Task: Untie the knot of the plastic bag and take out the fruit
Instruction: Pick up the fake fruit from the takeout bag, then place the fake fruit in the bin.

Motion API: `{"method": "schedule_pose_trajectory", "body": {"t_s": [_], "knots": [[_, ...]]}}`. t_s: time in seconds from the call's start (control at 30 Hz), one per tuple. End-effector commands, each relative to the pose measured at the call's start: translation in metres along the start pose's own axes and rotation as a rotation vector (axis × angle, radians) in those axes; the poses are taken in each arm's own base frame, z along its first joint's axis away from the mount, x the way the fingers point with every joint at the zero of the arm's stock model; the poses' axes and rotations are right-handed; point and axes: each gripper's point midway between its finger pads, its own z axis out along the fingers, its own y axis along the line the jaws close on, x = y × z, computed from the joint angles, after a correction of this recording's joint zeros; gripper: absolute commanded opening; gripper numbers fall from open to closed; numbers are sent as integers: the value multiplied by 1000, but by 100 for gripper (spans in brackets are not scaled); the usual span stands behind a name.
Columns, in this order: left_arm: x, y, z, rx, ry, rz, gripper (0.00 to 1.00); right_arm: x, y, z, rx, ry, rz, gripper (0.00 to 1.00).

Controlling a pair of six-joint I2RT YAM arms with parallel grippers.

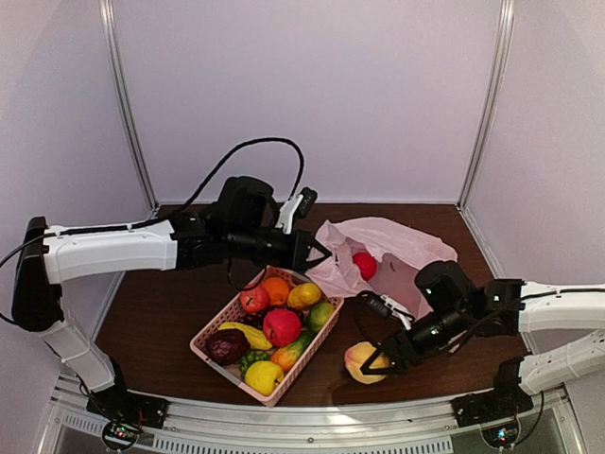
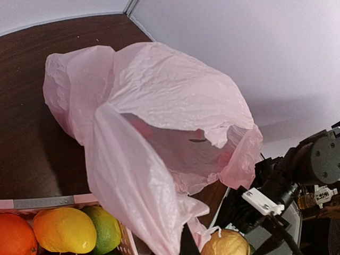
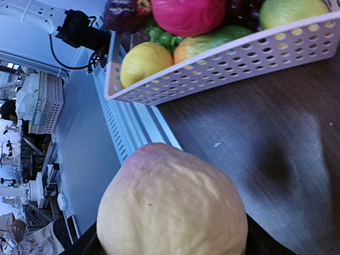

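Two arms reach over the dark wooden surface point(image 1: 161, 312). Near the middle of the top view, the left fingers point(image 1: 318, 251) are pressed together on the rim of the pink plastic bag point(image 1: 397, 241), holding that edge raised just above the far corner of the pink latticed basket point(image 1: 310, 357). The bag lies right of centre with its mouth gaping, and one red apple point(image 1: 365, 265) shows inside it. The right fingers point(image 1: 382, 358) are spread around a pale yellow fruit point(image 1: 359, 364) with a pink blush. They grip it right of lower centre, near the basket's right wall; I cannot tell whether it touches the surface. At lower centre the basket holds an orange point(image 1: 275, 289), a lemon point(image 1: 264, 376), a dark maroon fruit point(image 1: 227, 346) and several others
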Motion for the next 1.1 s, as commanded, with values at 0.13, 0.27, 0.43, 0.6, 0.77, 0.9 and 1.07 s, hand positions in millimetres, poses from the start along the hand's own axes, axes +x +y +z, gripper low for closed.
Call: {"method": "schedule_pose_trajectory", "body": {"t_s": [0.13,0.27,0.43,0.6,0.77,0.9,1.07], "knots": [[-2,6,-5,5,-9,39,7,-52,82,-33,-146,-149,-114,56],[-4,6,-15,-3,-1,53,53,-77,95,-43,-108,-248,-144,56],[-8,15,-52,-78,-16,93,85,-98,113,-42,-43,-305,-210,56],[-7,51,-101,-169,16,99,95,-113,129,-27,52,-327,-275,56],[-15,103,-149,-279,8,84,97,-128,133,-1,153,-346,-280,57],[-17,153,-187,-340,-58,20,97,-127,137,32,182,-311,-276,57],[-12,210,-227,-505,-135,-28,97,-118,135,80,254,-226,-289,56]]}}
